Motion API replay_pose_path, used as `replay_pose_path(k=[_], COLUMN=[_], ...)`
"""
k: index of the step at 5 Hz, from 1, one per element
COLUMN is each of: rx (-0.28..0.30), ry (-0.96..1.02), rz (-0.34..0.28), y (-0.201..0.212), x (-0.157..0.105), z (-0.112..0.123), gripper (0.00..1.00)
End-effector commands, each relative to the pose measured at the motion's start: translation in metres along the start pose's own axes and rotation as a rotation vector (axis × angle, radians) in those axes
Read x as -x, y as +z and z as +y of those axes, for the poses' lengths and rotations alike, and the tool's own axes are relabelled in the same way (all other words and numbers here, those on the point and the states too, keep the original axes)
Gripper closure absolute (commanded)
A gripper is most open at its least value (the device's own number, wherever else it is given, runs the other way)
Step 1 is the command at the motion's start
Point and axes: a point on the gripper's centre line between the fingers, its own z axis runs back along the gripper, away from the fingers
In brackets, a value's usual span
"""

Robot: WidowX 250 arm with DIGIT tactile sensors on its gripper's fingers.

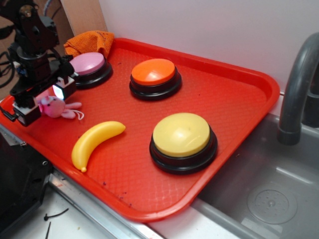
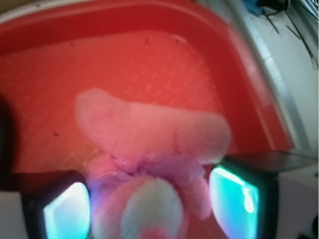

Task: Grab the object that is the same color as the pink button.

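While low over the red plastic tray (image 1: 234,99), black gripper (image 1: 44,103) straddles small pink plush animal toy (image 1: 52,106), jaws close either side; contact unclear.

The pink toy (image 1: 51,106) looked soft, fuzzy plush, the tray (image 1: 239,99) was red plastic with a fine diamond-textured floor, the banana (image 1: 94,143) was glossy smooth plastic, the pink button (image 1: 87,63) had a dull dome, and the orange cloth (image 1: 89,42) looked nubby
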Motion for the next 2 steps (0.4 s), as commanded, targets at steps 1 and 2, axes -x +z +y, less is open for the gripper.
replay_pose_path(k=[1,2], rx=[0.034,0.069], ry=[0.020,-0.105], rz=[-0.026,-0.016], y=[-0.001,0.012], x=[-0.005,-0.002], z=[-0.001,-0.003], gripper=[1.00,1.00])
